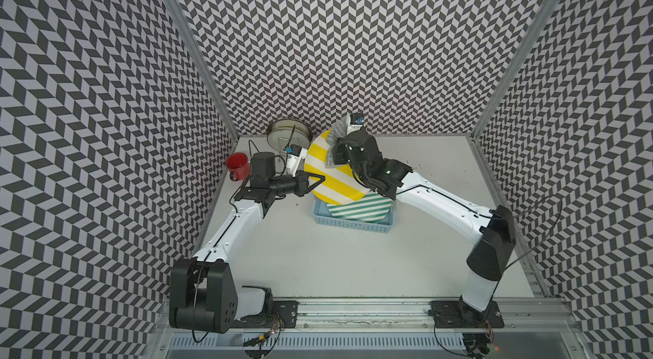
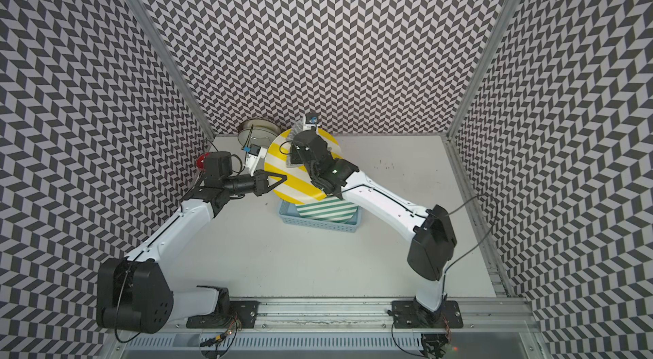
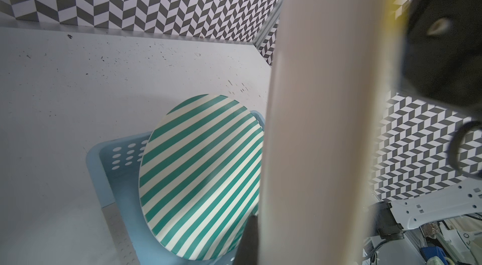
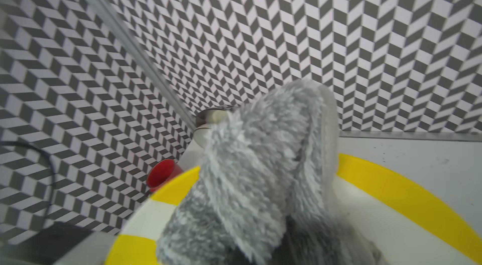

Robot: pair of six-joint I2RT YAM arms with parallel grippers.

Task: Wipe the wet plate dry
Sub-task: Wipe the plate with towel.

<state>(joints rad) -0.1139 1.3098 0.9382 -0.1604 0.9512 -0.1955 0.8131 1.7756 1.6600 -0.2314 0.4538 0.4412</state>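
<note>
A yellow-and-white striped plate (image 1: 327,180) (image 2: 288,184) hangs tilted above the table in both top views. My left gripper (image 1: 319,177) (image 2: 281,176) is shut on its left rim. In the left wrist view the plate is a blurred beige band (image 3: 320,120) seen from close, with one dark finger (image 3: 249,240) against it. My right gripper (image 1: 340,149) is shut on a grey fluffy cloth (image 1: 335,133) (image 4: 260,172). The cloth lies against the plate's upper face (image 4: 396,193) and hides the jaws.
A green-and-white striped plate (image 1: 360,210) (image 3: 200,172) leans in a blue basket (image 1: 353,226) (image 3: 104,172) just below the held plate. A red mug (image 1: 237,164) (image 4: 163,172) and a metal bowl (image 1: 288,133) stand at the back left, near the wall.
</note>
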